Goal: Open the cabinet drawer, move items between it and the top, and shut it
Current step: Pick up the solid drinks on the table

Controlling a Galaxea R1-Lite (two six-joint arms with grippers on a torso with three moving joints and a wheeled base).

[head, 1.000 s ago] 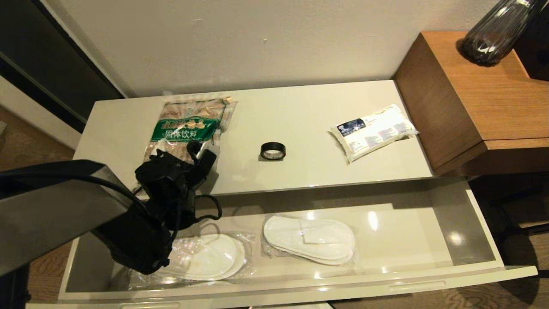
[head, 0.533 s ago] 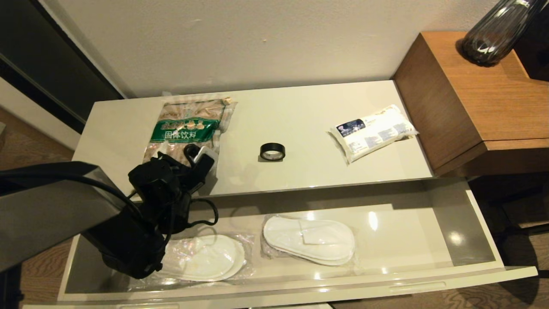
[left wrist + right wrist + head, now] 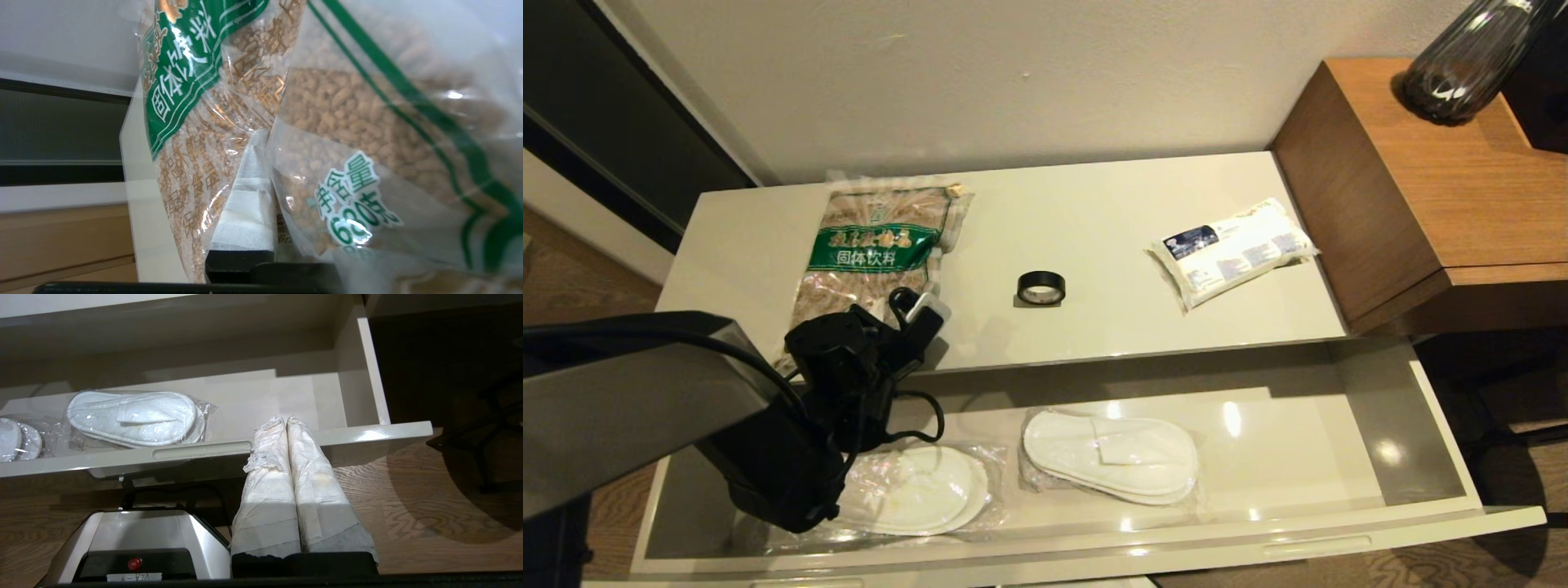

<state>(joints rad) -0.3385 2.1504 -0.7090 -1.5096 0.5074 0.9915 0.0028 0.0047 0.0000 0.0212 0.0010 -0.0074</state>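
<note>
Left gripper (image 3: 915, 314) is clamped on the near edge of the snack bag (image 3: 874, 245), apparently lifting it; the bag has shifted on the top (image 3: 1094, 245) since a second ago. Transfer into the open cabinet drawer (image 3: 1298, 457) appears imminent. Right gripper (image 3: 286, 424) hangs below, fingers together.

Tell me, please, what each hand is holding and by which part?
The left hand grips the snack bag by its near bottom edge, on the top. The right hand is shut and holds nothing.
</note>
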